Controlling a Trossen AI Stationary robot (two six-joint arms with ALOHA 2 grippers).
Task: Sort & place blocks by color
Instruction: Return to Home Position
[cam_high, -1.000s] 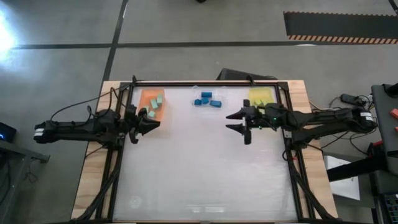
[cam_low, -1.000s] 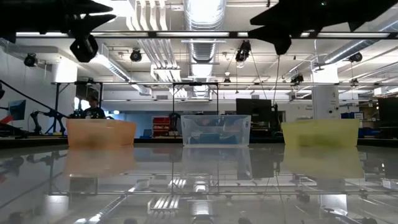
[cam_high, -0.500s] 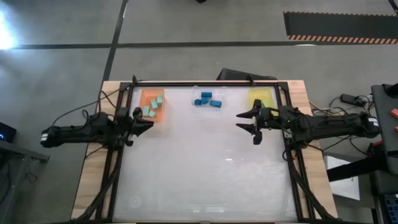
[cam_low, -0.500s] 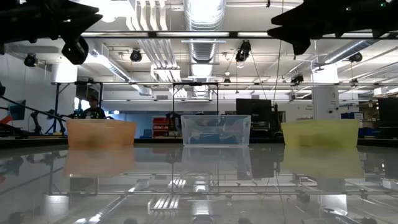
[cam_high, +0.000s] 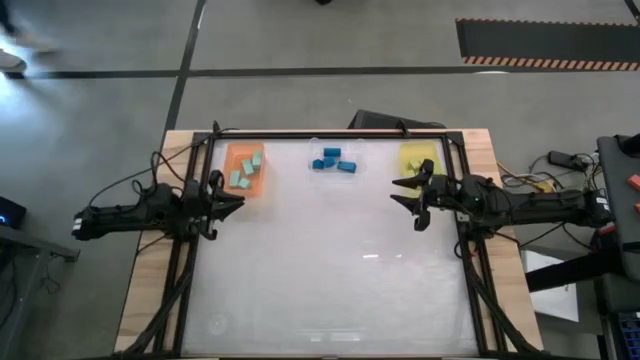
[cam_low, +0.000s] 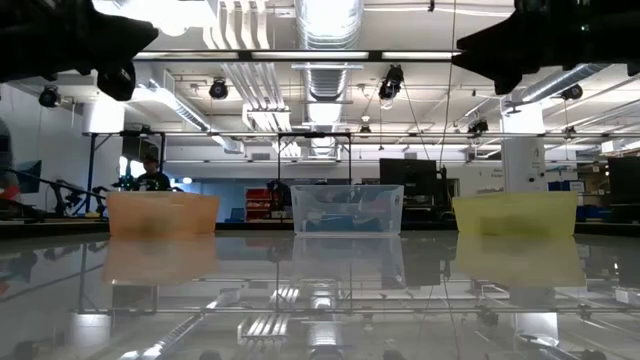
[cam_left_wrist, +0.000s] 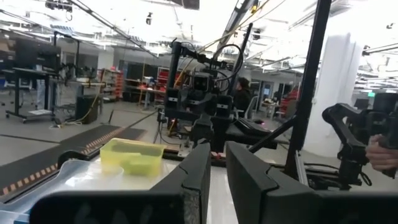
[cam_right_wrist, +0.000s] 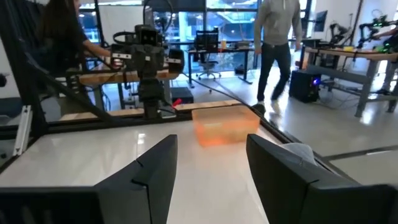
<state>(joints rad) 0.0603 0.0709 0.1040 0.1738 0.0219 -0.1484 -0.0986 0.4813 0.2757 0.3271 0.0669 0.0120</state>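
Several pale teal blocks (cam_high: 243, 172) lie in the orange tray (cam_high: 246, 158) at the far left. Darker blue blocks (cam_high: 333, 161) lie in the clear tray (cam_high: 345, 152) at the far middle. Yellow-green blocks (cam_left_wrist: 134, 163) show dimly in the yellow tray (cam_high: 418, 156) at the far right. My left gripper (cam_high: 237, 203) hovers just near of the orange tray, shut but for a narrow slit (cam_left_wrist: 217, 171), and holds nothing. My right gripper (cam_high: 405, 193) hovers near the yellow tray, open (cam_right_wrist: 211, 168) and empty. Both point level across the table at each other.
A dark frame (cam_high: 330, 133) runs round the white table top. The wide middle and near part of the table (cam_high: 330, 270) is bare. In the room beyond, one person walks (cam_right_wrist: 277, 43) and another stands by the table's edge (cam_right_wrist: 62, 43).
Both grippers have drawn back from the middle and sunk a little: the left toward the table's left edge, rolling about its own axis, the right toward the table's right edge. Neither has taken hold of anything. The blocks and trays have stayed in place.
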